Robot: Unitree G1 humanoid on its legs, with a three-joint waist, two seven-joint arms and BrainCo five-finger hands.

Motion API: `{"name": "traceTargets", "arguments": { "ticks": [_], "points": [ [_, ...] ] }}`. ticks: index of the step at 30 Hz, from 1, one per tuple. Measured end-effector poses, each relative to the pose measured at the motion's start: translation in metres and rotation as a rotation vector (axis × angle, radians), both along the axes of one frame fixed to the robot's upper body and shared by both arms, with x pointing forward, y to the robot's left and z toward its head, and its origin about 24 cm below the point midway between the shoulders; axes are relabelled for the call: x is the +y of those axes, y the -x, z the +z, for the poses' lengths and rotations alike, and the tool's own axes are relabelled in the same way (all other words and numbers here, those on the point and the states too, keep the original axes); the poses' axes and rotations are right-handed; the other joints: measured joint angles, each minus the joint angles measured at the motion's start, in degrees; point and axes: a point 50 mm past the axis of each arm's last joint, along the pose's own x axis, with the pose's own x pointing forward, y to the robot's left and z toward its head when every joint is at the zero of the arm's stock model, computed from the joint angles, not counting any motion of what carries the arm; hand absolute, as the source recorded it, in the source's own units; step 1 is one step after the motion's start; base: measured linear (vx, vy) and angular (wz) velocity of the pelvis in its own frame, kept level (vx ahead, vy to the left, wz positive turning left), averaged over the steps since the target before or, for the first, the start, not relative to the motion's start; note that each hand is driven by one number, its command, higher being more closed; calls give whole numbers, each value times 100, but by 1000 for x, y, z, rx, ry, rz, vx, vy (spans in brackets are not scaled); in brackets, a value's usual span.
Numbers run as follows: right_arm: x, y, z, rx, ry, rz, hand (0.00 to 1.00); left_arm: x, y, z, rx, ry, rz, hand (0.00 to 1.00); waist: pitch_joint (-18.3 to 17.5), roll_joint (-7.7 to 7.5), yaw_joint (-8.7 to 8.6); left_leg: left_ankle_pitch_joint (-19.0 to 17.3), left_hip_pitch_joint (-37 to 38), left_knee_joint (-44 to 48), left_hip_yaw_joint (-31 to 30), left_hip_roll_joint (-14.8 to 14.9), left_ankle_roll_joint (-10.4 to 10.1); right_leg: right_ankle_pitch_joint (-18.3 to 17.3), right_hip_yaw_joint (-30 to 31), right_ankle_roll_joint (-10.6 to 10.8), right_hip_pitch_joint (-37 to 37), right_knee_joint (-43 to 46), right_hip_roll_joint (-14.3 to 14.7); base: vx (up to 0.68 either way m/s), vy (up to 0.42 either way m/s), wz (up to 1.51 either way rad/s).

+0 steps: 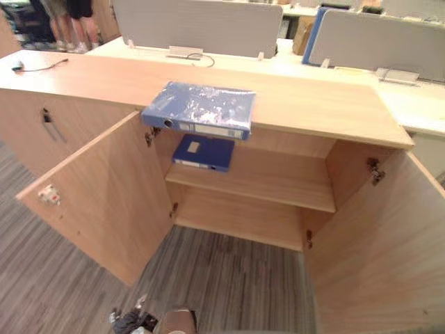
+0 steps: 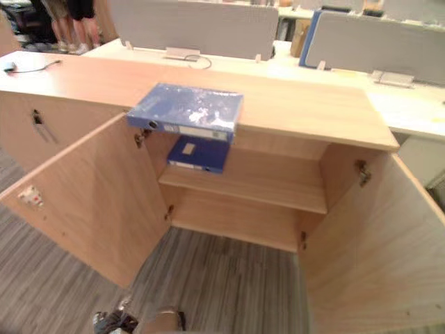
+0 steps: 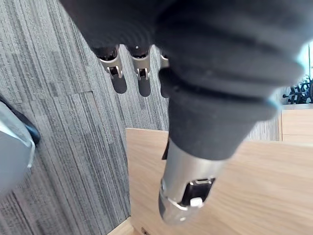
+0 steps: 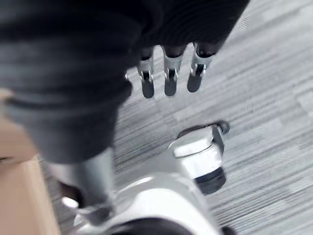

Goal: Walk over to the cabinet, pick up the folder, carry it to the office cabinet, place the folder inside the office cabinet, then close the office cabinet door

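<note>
Left hand point(image 3: 144, 73) hangs with its fingers point(image 3: 119, 78) straight and relaxed, holding nothing; the thumb point(image 3: 188, 188) sticks out apart from them. Past the fingertips lies grey striped carpet point(image 3: 58, 122), and just beside the thumb is the pale wood of an open door point(image 3: 244, 196). Right hand point(image 4: 170, 73) hangs the same way over the carpet, fingers loose and empty.

Further out, seen from the head, the cabinet point(image 1: 313, 104) stands with both doors swung wide: the left door point(image 1: 104, 188) angles toward the robot's left, the right door point(image 1: 375, 243) toward its right. On the cabinet top lies the folder point(image 1: 200, 108), blue and flat, its spine facing the robot and jutting a little over the front edge, above the left part of the opening. It is well apart from both hands. Directly below it, on the shelf point(image 1: 278, 181) inside, a second blue folder point(image 1: 204, 152) lies flat at the left end.

Keys point(image 1: 46, 122) hang from the neighbouring door at left. Grey screens point(image 1: 188, 24) stand on the desks behind, and people's legs point(image 1: 69, 21) show at the far left.
</note>
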Motion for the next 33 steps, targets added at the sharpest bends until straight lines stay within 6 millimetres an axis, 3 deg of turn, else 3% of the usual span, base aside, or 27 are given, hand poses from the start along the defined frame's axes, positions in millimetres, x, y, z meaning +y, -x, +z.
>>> {"name": "traceTargets", "arguments": {
  "ticks": [2, 4, 5, 9, 11, 12, 15, 17, 19, 20, 21, 22, 23, 24, 27, 31, 33],
  "points": [
    [-1, -12, -1, -25, 7, -5, 0, 0, 0, -1, 3, 5, 20, 0, 13, -44, 30, -6, 14, -38, -299, -248, -11, 333, 88, 8, -184, -113, -80, 256, 281, 1],
    [1, -28, -1, -81, 11, -2, 0, 1, 10, -5, 46, 12, 31, 0, -10, -34, 49, 3, 283, -356, -165, -342, 4, 663, 231, 73, -157, -202, -224, 178, 202, -41],
    [2, -36, -1, -104, 6, 5, 0, 0, 18, -9, 78, 21, 32, 0, -29, -45, 58, 81, 541, -714, -15, -418, 119, 846, 347, 95, -163, -271, -341, 98, 140, -47],
    [3, -34, -1, -106, -13, 1, 0, 1, 24, -10, 110, 20, -14, 0, -81, -52, 22, 454, 1056, -1644, 274, -692, 232, 954, 538, 201, -316, -203, -695, 16, 95, -44],
    [-1, -34, -1, -105, -10, 22, 0, -3, 26, -12, 114, 32, -16, 0, -82, 24, 26, 574, 1340, -2221, 342, -772, 188, 983, 540, 224, -770, 491, -879, -79, 36, -55],
    [-2, -34, -1, -105, -8, 22, 0, -4, 27, -12, 117, 35, -15, 0, -62, 41, 25, 569, 1444, -2364, 317, -804, 190, 1013, 532, 178, -919, 778, -939, -86, 65, -53],
    [-4, -26, 0, -83, -2, 35, 0, -8, 40, -15, 138, 51, -24, 0, -57, 113, -89, 568, 1977, -2905, 243, -847, 190, 1338, 394, -303, -1369, 1870, -1140, -33, 80, -31],
    [-3, -24, 0, -78, -3, 47, 0, -8, 42, -15, 143, 51, -24, 0, -53, 127, -115, 570, 2109, -3027, 236, -828, 197, 1395, 340, -391, -1485, 2166, -1166, -3, 38, -17],
    [-4, -26, 0, -81, 0, 66, 0, -9, 41, -15, 142, 53, -25, 0, -37, 167, -177, 636, 2104, -3062, 184, -728, 313, 1157, 315, -230, -1597, 2269, -1049, 0, -38, -13],
    [-3, -27, 0, -77, -1, 108, 0, -10, 37, -14, 128, 53, -27, 0, 40, 206, -192, 705, 2081, -2978, 22, -579, 405, 635, 223, -72, -1584, 2117, -732, -6, -133, -10],
    [-2, -26, 0, -70, -7, 141, 0, -9, 35, -13, 118, 51, -27, 0, 70, 207, -191, 713, 1984, -2846, -24, -377, 372, 419, 196, 35, -1508, 1607, -287, -16, -147, -12],
    [-1, -26, 0, -70, -8, 153, 0, -8, 34, -13, 112, 46, -26, 0, 74, 161, -184, 707, 1960, -2780, -49, -327, 321, 441, 175, 6, -1374, 1174, -83, -34, -202, -1],
    [7, -24, -1, -64, -31, 182, 0, 1, 29, -9, 89, 20, -38, 0, 82, -100, -159, 646, 1918, -2664, -92, -442, 225, 539, -157, -83, -1120, 376, -75, 14, -259, 22],
    [5, -23, -1, -59, -24, 169, 0, -3, 26, -10, 81, 35, -48, 0, 80, -82, -164, 561, 1851, -2519, -167, -392, 168, 417, -404, 42, -998, 208, -57, 41, -259, 34],
    [-3, -29, 1, -63, -4, 189, 0, -9, 23, -10, 26, 81, -5, 0, 73, 71, -118, 335, 1617, -2012, -239, -132, -105, 253, -637, -46, -921, 141, 184, 90, -202, 27],
    [-5, -32, 1, -67, 6, 195, 0, -9, 23, -10, -17, 122, 15, 0, 43, 169, -70, -195, 1122, -967, -367, 158, -250, 226, -1006, -83, -626, -87, 533, 150, -125, 36],
    [-5, -32, 1, -64, 8, 194, 0, -7, 21, -9, -42, 131, 23, 0, 62, 164, -32, -325, 852, -387, -339, 243, -205, 228, -1164, -81, -479, -164, 618, 192, -4, 47]
  ]
}}
